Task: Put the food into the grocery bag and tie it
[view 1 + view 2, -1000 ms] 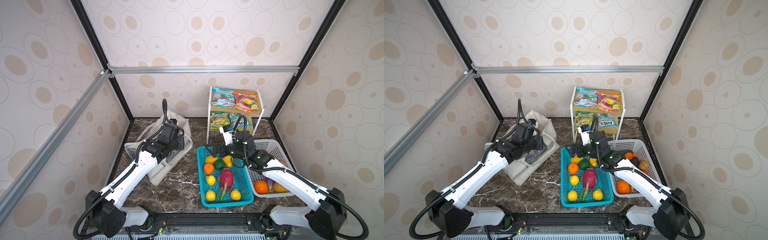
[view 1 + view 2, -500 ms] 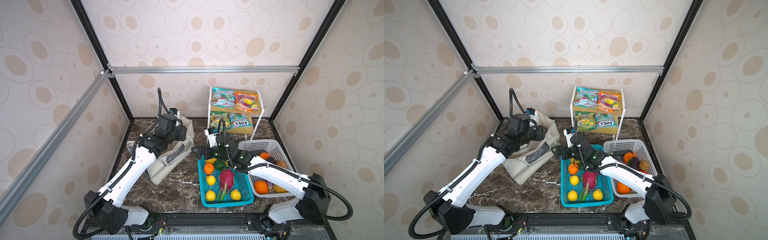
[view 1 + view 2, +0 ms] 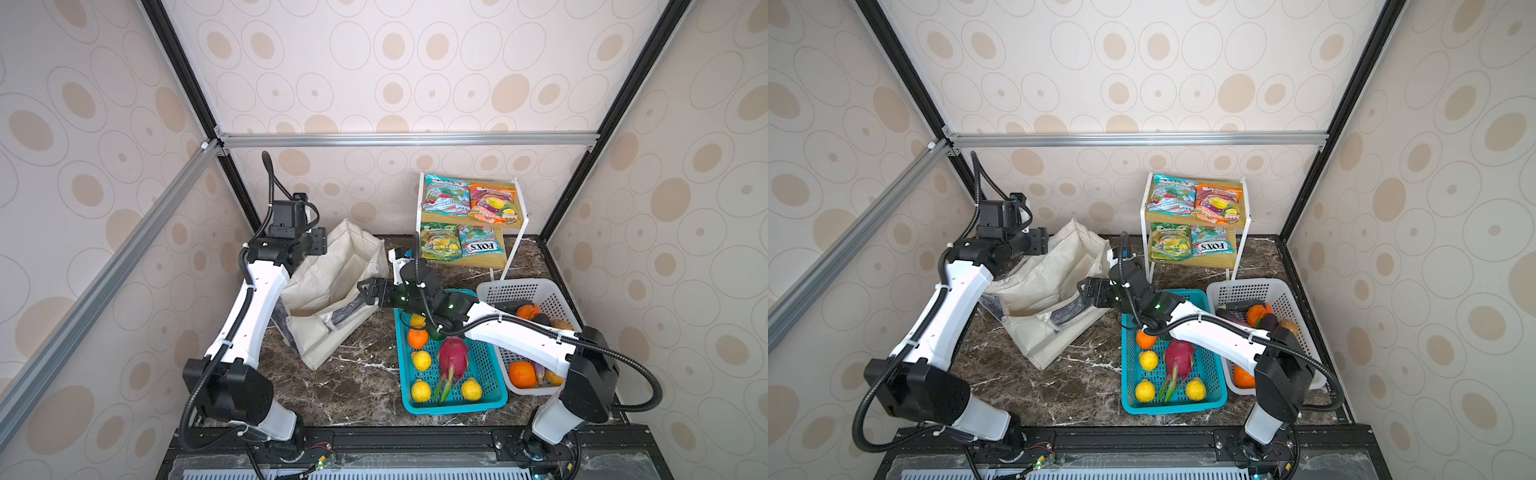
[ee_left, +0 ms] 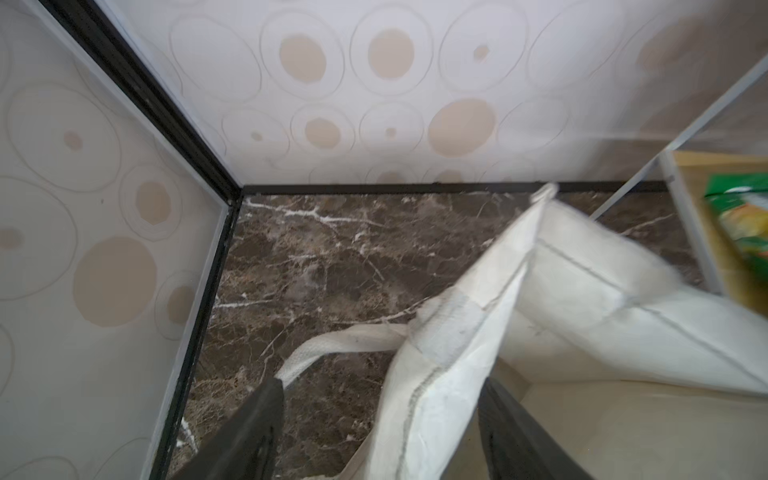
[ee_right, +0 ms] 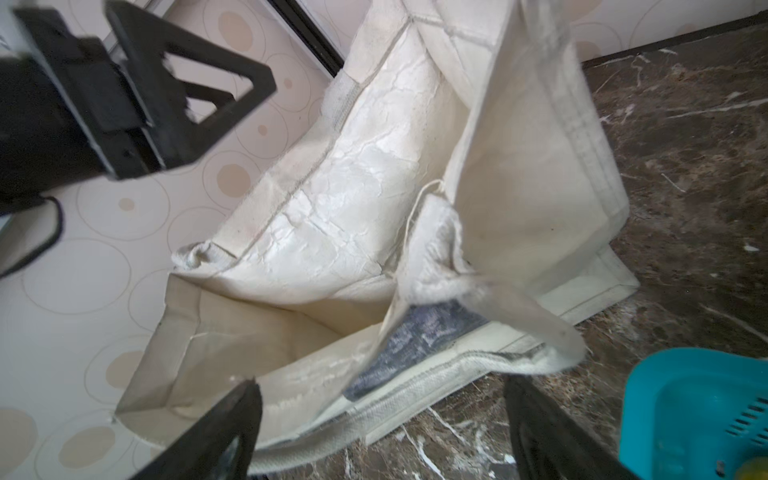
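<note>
Here, both arms attend the large off-white canvas tote bag (image 3: 332, 278), which sits slumped on the dark marbled table (image 3: 353, 386) at the back left. Its mouth gapes upward, and the front panel with the dark blue-grey print (image 5: 415, 340) is folded down.

The left gripper (image 4: 380, 385) stands at the far-left rim. In the left wrist view its jaws are apart, and the bag's seamed edge rises between them unclamped. A white strap handle (image 4: 332, 345) lies on the table beside it.

The right gripper (image 5: 382, 382) faces the opposite side of the mouth, jaws likewise wide apart and empty. The folded rim lies just ahead of them, though blur keeps us from saying whether a jaw touches cloth.

We read the mouth's long axis as running roughly across the line from one gripper to the other, so the opening lies between them. We see no food inside the bag.

The pink dragon fruit with green tips (image 3: 452, 356) lies in the teal plastic basket (image 3: 457, 409), just beside the right forearm, near an orange (image 3: 417, 338). Further produce fills the white plastic basket (image 3: 496, 286), and glossy packets (image 3: 446, 195) rest on the two-tier shelf (image 3: 482, 262) behind.

We judge the right arm nearer the food and the left arm better placed to hold the rim.
</note>
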Controlling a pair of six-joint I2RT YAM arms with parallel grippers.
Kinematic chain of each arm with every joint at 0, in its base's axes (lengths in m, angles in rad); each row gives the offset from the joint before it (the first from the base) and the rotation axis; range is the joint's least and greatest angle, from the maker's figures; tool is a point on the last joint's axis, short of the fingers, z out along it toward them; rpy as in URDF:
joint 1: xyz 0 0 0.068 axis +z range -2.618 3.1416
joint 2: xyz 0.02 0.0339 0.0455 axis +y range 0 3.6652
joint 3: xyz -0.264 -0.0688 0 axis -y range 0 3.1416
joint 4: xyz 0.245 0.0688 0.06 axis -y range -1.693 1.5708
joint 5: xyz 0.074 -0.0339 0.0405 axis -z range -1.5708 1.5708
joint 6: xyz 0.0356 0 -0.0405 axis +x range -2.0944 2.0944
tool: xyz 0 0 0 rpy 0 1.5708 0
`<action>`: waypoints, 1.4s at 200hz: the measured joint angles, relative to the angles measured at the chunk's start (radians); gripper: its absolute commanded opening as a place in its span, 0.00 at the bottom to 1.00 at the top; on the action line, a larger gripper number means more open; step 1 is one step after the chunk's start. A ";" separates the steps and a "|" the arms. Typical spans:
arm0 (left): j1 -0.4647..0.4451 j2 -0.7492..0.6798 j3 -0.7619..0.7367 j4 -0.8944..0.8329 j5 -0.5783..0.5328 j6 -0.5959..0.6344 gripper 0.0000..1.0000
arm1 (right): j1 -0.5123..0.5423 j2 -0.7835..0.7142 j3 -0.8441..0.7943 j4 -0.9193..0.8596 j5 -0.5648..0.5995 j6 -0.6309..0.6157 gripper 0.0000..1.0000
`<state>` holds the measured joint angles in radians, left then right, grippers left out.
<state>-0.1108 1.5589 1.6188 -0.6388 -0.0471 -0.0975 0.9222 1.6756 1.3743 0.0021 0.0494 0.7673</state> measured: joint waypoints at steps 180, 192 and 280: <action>0.010 -0.219 -0.299 -0.010 0.156 -0.096 0.05 | -0.091 -0.015 0.185 -0.378 -0.036 -0.211 0.21; 0.010 -0.262 -0.341 -0.001 0.190 -0.115 0.19 | -0.110 -0.014 0.212 -0.410 -0.044 -0.240 0.25; 0.010 -0.304 -0.414 0.025 0.233 -0.141 0.06 | -0.029 -0.019 0.108 -0.417 -0.126 -0.198 0.56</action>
<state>-0.1009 1.2552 1.2049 -0.6140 0.1864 -0.2386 0.8928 1.6566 1.4826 -0.4145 -0.0769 0.5690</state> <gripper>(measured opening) 0.135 0.587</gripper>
